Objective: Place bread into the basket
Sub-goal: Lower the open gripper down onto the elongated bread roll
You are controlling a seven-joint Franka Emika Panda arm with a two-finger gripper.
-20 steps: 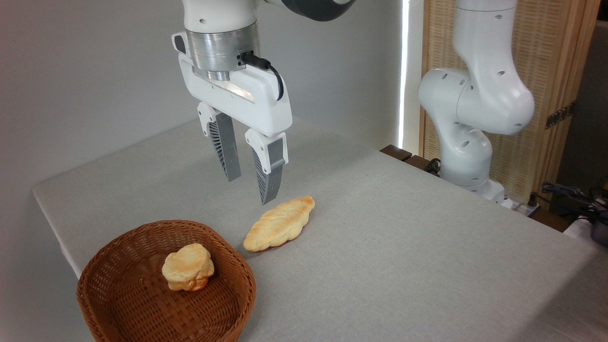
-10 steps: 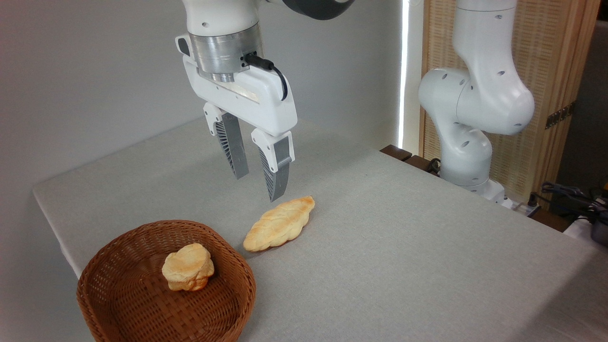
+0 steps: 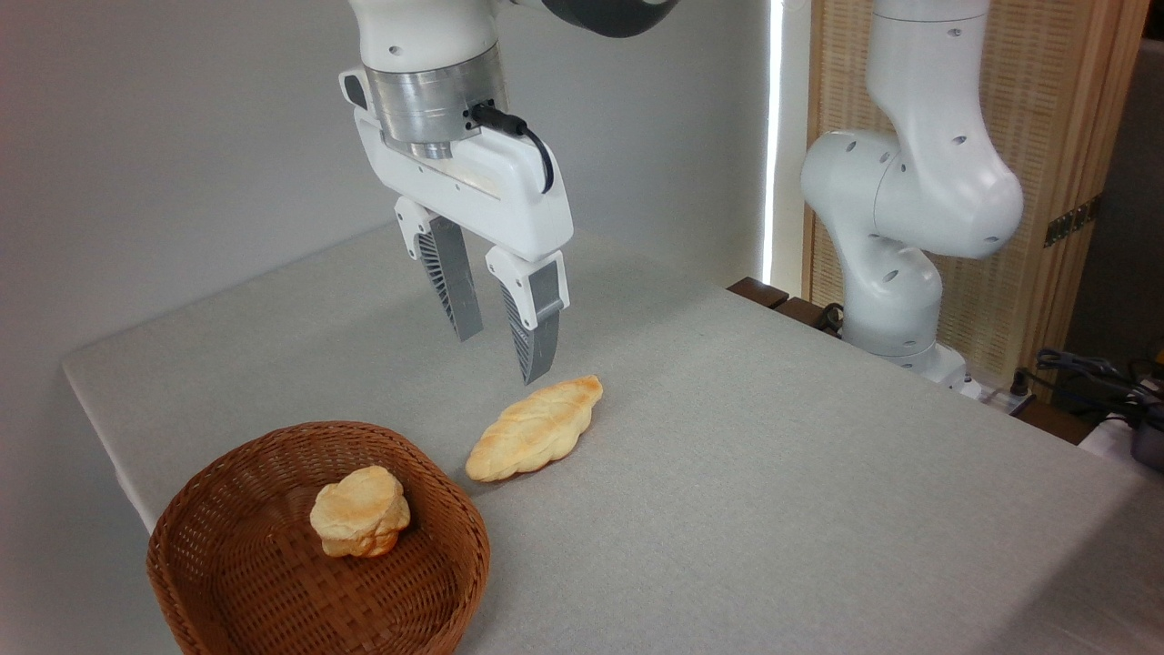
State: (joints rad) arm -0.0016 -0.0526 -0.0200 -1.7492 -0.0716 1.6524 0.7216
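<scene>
A small round bun (image 3: 359, 511) sits inside the basket (image 3: 236, 582) at the front left of the grey bench (image 3: 773, 473), and nothing lies between basket and bread (image 3: 535, 428). Above, the gripper (image 3: 503, 349) hangs with its grey ribbed fingers (image 3: 535, 323) parted all the way, holding nothing, tips well above the loaf's far end and clear of it. The bread, braided and golden-tan with tapered ends, lies flat on the bench just right of the basket's rim.

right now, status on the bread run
Gripper open, empty, above table. Bread on table beside basket, untouched. Bun in basket. Path clear.
</scene>
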